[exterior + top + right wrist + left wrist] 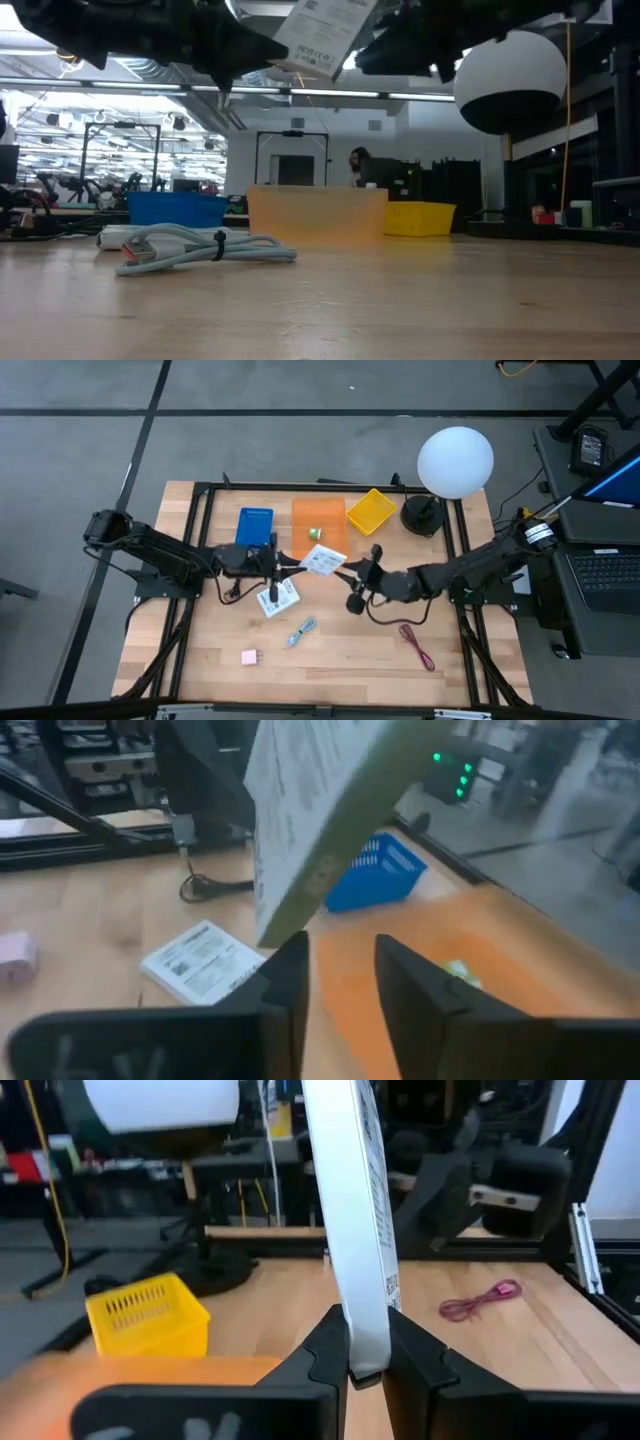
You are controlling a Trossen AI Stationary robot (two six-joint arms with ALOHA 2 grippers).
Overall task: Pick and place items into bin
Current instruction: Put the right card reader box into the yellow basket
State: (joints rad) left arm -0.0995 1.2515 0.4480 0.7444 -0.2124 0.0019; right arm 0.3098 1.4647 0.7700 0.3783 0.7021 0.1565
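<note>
Now my left gripper point(368, 1365) pinches the white packet point(324, 561) aloft beside the orange bin point(319, 528) (far-edge middle of the surface); my right gripper point(340, 985), fingers spread, sits just beside.

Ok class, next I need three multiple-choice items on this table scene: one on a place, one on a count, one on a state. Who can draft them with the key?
1. Where is the dark-red cord?
A. In the orange bin
B. On the bare table near the right arm
C. Inside the blue bin

2. How many bins stand at the table's far side?
A. Three
B. Two
C. Five

3. What state is the raised white packet in?
A. Lying flat on the table
B. Dropped into the yellow bin
C. Clamped in the left end effector

Key: 1 B, the high view shows the cord on the wood. 2 A, there is one blue, one orange and one yellow. 3 C, the left wrist view shows both fingers pinching the packet's edge.
</note>
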